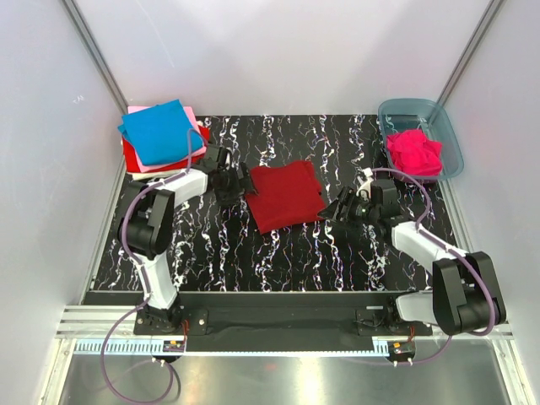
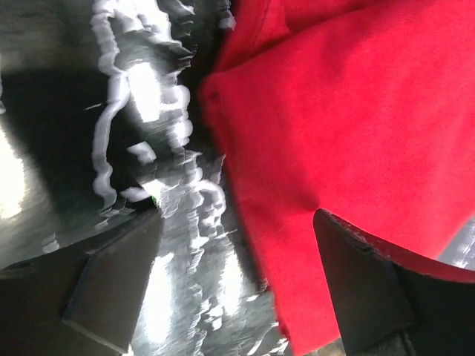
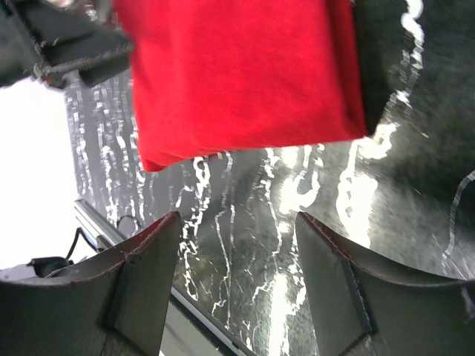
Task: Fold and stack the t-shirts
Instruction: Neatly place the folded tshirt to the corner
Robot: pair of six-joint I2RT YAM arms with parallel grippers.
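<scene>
A folded dark red t-shirt lies in the middle of the black marbled table. My left gripper is open at its left edge, one finger over the cloth, the other over bare table. My right gripper is open and empty just right of the shirt, whose edge shows in the right wrist view. A stack of folded shirts with a bright blue one on top, pale pink and red beneath, sits at the back left. A hot pink shirt lies crumpled in the tub.
The translucent blue-grey tub stands at the back right corner. White walls close in the table on three sides. The table's front edge and metal rail run by the arm bases.
</scene>
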